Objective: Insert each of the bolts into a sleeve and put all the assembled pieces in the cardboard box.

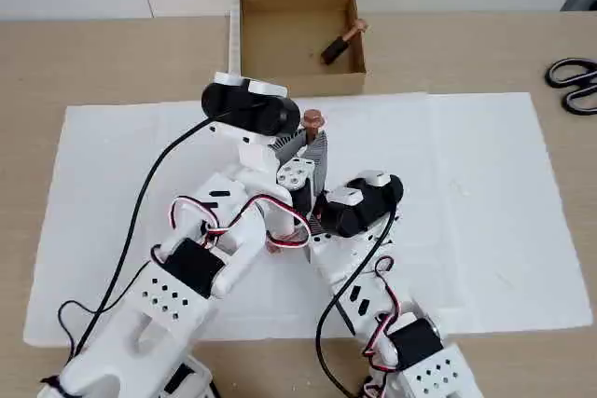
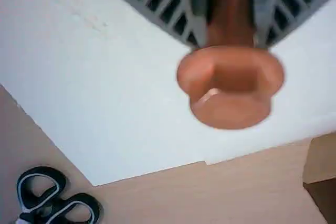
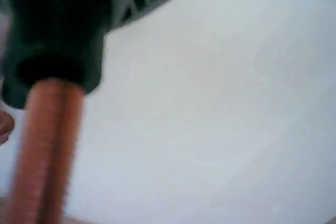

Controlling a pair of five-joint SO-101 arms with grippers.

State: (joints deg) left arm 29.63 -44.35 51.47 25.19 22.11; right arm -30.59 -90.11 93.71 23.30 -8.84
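Bolt [image 2: 230, 85], blurred, is pinched above the desk [image 1: 93, 53] by the left end effector [image 2: 231, 17]; its shank enters the sleeve [image 3: 52, 30] clamped in the right end effector [image 3: 79, 3], grip mostly hidden. Cardboard box [image 1: 266, 48] holds one assembled piece [image 1: 338, 41].

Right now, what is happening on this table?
The left gripper holds a copper bolt by its shaft, above the white sheet. The right gripper holds a dark sleeve, and the bolt's threaded end goes into the sleeve's opening. One assembled piece already lies in the cardboard box.
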